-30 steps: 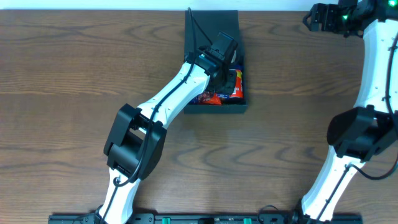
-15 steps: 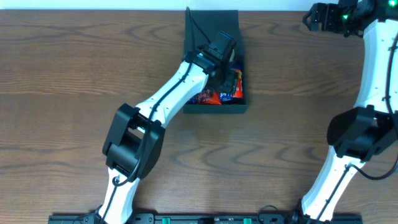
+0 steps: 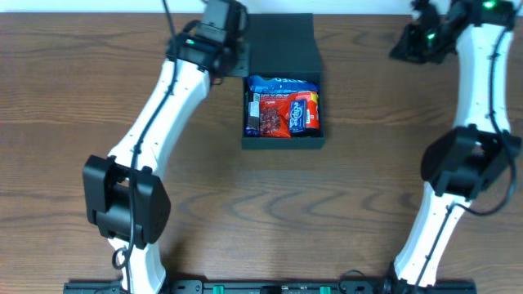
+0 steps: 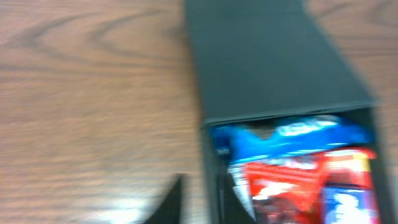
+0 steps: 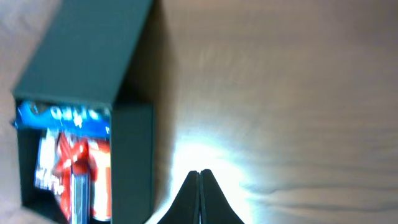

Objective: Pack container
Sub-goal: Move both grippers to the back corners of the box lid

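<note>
Judging from how things lie, the filling looks finished and the step in hand is to shut the container, because the snack packets already cover its floor and no loose packet shows on the wooden table.

The container sits at the far middle of the table, between the two arms. It is a matte, dark, square cardboard box, and its flap lid lies folded back flat on the far side. Inside, a blue packet lies along the hinge side, with red packets in front of it; they seem to lie below the rim.

The left gripper hangs just beside the far left corner of the box, its fingers still slightly apart and holding nothing. The right gripper is well apart, over bare table to the right, pressed together and empty.

I think the next move needs one pincer to spread, catch the free far edge of the lid, and swing it forward over the packets without pushing the light box away.
</note>
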Controlling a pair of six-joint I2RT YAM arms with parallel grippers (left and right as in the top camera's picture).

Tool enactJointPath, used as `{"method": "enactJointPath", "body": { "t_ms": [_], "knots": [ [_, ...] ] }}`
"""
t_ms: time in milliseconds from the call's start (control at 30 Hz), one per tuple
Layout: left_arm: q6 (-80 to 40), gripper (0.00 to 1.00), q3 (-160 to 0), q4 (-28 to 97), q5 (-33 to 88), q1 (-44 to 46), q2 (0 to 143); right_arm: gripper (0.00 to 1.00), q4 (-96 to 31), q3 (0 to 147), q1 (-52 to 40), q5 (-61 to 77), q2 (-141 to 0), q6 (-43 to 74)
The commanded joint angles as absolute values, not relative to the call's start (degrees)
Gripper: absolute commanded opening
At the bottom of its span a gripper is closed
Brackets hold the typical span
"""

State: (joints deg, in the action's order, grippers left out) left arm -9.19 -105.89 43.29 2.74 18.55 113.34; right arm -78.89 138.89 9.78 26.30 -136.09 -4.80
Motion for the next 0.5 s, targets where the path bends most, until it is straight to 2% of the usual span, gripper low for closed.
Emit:
{"method": "enactJointPath", "body": {
  "t_ms": [0, 133, 467],
  "knots": [
    [-8.0, 0.06, -106.1, 44.9, 1.6, 15.7, 114.2, 0.01, -80.8, 138.9, 7.4, 28.8, -139.9, -4.8],
    [-12.9, 0.06, -103.5, 44.6, 2.7, 12.8, 116.5, 0.01, -80.4, 138.9, 4.2, 29.0, -142.6, -4.8],
    [-15.4, 0.06, -102.2, 32.0, 24.5, 11.0, 130.5, 0.01, -74.3, 138.9, 1.4, 33.8, -149.0, 0.7]
  ]
}}
